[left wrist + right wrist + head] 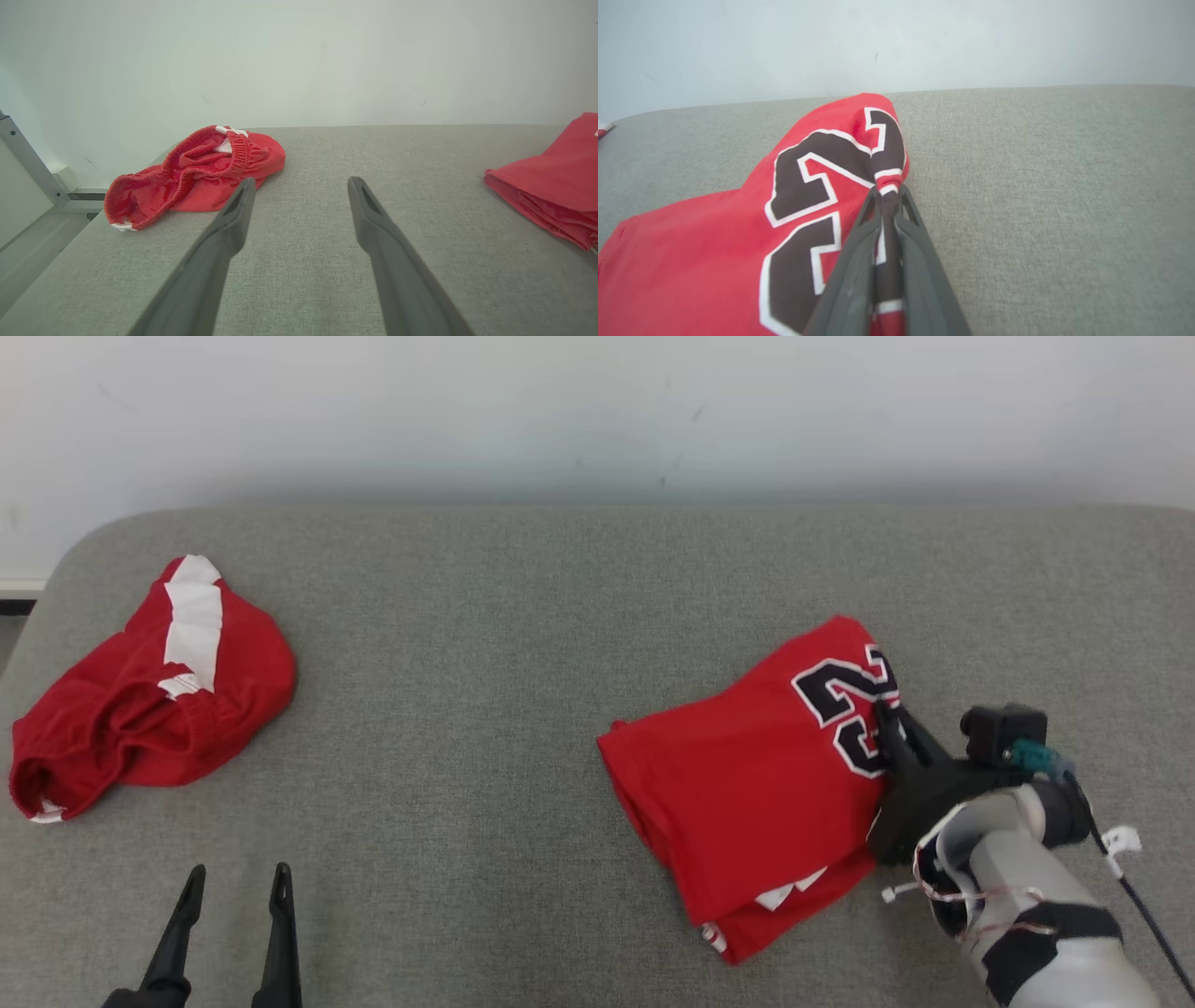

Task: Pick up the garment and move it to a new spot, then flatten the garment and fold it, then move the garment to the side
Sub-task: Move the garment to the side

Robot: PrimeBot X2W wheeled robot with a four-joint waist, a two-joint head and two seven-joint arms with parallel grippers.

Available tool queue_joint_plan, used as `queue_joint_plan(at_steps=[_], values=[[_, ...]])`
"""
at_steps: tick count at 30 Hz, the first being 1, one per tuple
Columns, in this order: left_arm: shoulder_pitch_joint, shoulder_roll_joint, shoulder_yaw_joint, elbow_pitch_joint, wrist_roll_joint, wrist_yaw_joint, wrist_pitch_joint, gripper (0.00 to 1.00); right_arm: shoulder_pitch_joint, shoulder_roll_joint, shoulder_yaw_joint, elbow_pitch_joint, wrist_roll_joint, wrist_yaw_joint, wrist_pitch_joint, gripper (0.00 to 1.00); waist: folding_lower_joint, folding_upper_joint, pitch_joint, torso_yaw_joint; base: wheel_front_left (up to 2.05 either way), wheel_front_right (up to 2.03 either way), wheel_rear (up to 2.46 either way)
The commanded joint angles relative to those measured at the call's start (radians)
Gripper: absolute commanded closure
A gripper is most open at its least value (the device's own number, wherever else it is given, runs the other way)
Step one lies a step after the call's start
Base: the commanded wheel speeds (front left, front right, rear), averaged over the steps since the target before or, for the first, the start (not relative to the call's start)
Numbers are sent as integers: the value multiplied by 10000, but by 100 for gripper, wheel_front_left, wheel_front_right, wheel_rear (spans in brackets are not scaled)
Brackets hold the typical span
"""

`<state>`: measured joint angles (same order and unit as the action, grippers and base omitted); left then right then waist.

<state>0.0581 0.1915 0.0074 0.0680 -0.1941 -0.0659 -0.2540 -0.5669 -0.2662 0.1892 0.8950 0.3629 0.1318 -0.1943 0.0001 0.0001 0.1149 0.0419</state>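
The garment [756,784] is a folded red jersey with black, white-edged numbers, lying on the right part of the grey padded surface [485,644]. My right gripper [887,717] is at the jersey's right edge, by the numbers. In the right wrist view the garment [738,242] has a pinched ridge of cloth between the fingers of the right gripper [889,191], which are shut on it. My left gripper [233,877] stands open at the lower left, with nothing between its fingers. The left wrist view shows that left gripper [301,183] over bare surface, with the garment [556,182] far to its right.
Crumpled red shorts [159,691] with a white stripe lie at the surface's left end, and the left wrist view has these shorts [196,172] just beyond the left finger. A pale wall [597,411] runs behind. The surface's rounded left corner drops to the floor [28,242].
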Motion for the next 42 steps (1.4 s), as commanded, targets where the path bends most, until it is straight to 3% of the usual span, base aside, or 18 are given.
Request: queue_joint_plan(at_steps=[1,7,22,33,42], values=[[-239,-42,-68,-39,-49,16,-54,0,-408,-243,79,44,67,-26,-1,100,-1,-1,498,-106,0,0,0],[-769,30,-219,-147,37,-43,-74,0,-1769,-1176,303,128,120,-26,19,100,-1,-1,1413,-201,0,0,0],[-2548,654,-255,-1049,291,-85,-20,0,-4475,-4390,371,146,379,-26,181,100,-1,-1,4464,-1473,0,0,0],[-2865,1260,-102,-2409,594,34,403,0,-6059,-5573,587,152,-17,-26,87,100,-1,-1,5757,-2155,0,0,0],[-2781,1513,-43,-3203,625,141,753,0,-7163,-5977,820,141,-555,-26,247,100,-1,-1,6212,-2372,0,0,0]])
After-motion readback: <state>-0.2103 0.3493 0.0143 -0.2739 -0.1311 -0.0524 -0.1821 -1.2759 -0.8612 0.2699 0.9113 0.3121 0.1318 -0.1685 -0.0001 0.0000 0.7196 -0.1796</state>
